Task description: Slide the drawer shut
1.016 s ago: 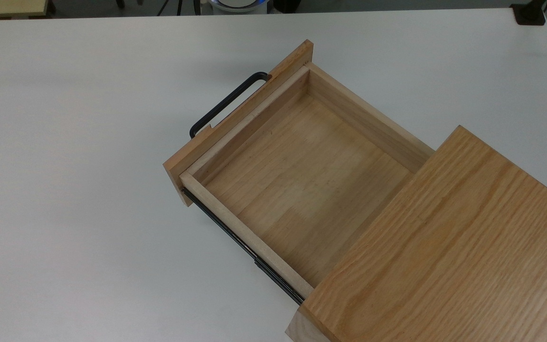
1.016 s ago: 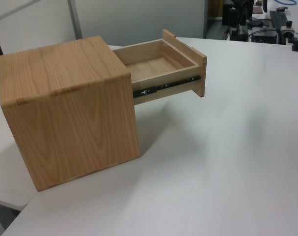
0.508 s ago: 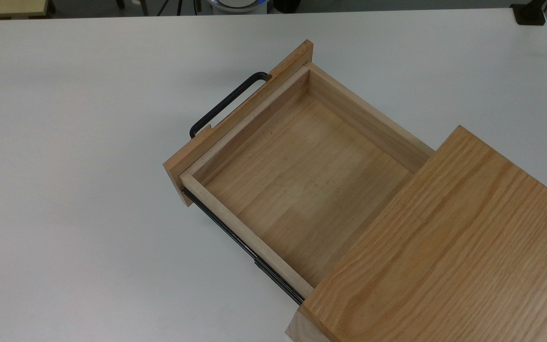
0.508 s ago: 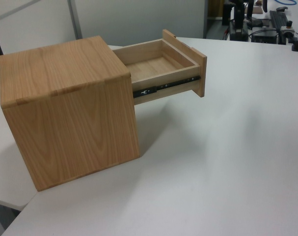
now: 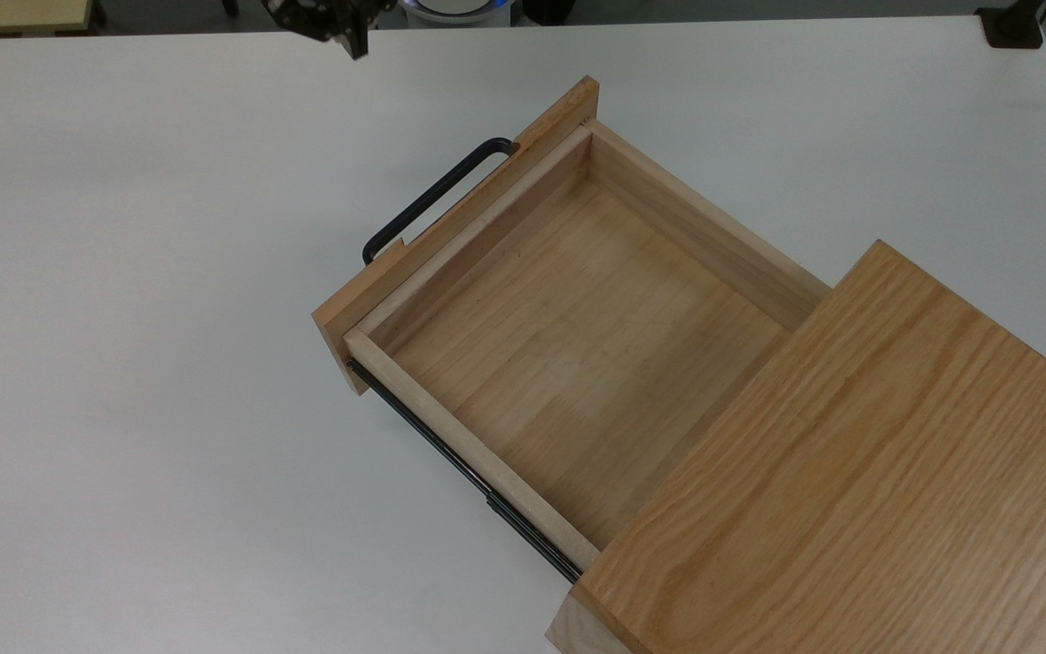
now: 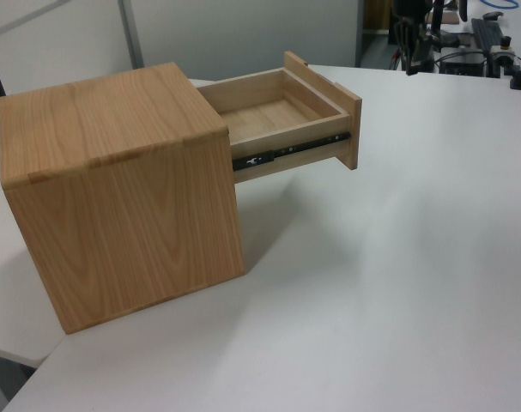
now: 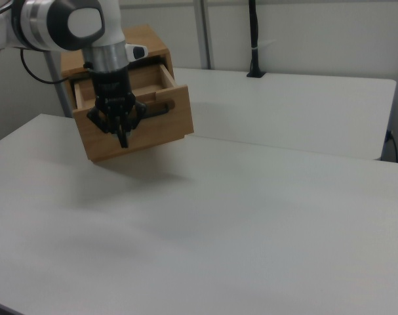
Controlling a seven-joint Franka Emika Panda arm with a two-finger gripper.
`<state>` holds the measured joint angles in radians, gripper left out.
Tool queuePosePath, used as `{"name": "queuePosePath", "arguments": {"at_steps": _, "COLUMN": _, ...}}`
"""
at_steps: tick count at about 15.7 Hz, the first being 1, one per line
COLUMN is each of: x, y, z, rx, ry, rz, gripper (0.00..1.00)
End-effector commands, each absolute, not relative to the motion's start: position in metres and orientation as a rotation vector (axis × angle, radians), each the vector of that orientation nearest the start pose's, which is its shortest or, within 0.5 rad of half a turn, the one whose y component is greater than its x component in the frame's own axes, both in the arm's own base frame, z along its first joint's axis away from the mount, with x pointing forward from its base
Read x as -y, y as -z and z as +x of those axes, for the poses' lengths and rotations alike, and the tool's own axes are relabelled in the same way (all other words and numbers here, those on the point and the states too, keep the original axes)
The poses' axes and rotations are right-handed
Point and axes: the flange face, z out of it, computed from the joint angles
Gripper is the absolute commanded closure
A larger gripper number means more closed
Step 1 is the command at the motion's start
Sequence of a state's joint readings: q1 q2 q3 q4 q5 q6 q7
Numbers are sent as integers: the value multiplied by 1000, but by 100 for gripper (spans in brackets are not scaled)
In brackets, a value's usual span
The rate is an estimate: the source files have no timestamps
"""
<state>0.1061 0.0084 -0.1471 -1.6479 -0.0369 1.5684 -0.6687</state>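
Hovering at eleven o'clock in the top view, the hand (image 5: 352, 41), fingertips pinched together, sits well apart from the drawer (image 5: 568, 336), pulled far out of its casing (image 5: 859, 472). Best meet the front panel (image 5: 450, 227) squarely and push along the rails.

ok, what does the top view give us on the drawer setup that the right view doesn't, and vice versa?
Top view's own: the bare floor of the shallow light-wood drawer, with nothing in it, and its black side rail.
Right view's own: the white robot arm and the outer face of the drawer's front panel.
Shared: the open drawer, its thin black U-shaped handle, the oak-grained box casing, the white table and the black gripper, which is clear of the drawer in the top view.
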Motion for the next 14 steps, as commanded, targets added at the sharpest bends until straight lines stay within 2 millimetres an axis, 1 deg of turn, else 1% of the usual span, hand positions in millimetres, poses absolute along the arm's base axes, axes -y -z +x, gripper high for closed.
{"name": "queuePosePath", "arguments": {"at_steps": 1, "x": 10, "y": -575, "z": 591, "rx": 1038, "ry": -82, "rz": -2950, "gripper": 100}}
{"name": "queuePosePath", "arguments": {"at_steps": 3, "x": 5, "y": -575, "z": 614, "rx": 1032, "ry": -43, "rz": -2946, "gripper": 100}}
{"name": "queuePosePath", "arguments": {"at_steps": 5, "x": -3, "y": -575, "z": 631, "rx": 1038, "ry": -4, "rz": -2935, "gripper": 100}}
{"name": "queuePosePath", "arguments": {"at_steps": 7, "x": -25, "y": -573, "z": 641, "rx": 1073, "ry": 53, "rz": -2928, "gripper": 100}}
{"name": "queuePosePath", "arguments": {"at_steps": 9, "x": -44, "y": -562, "z": 652, "rx": 1075, "ry": 98, "rz": -2931, "gripper": 100}}
{"name": "queuePosePath", "arguments": {"at_steps": 14, "x": -82, "y": -543, "z": 679, "rx": 1024, "ry": 294, "rz": -2974, "gripper": 100}}
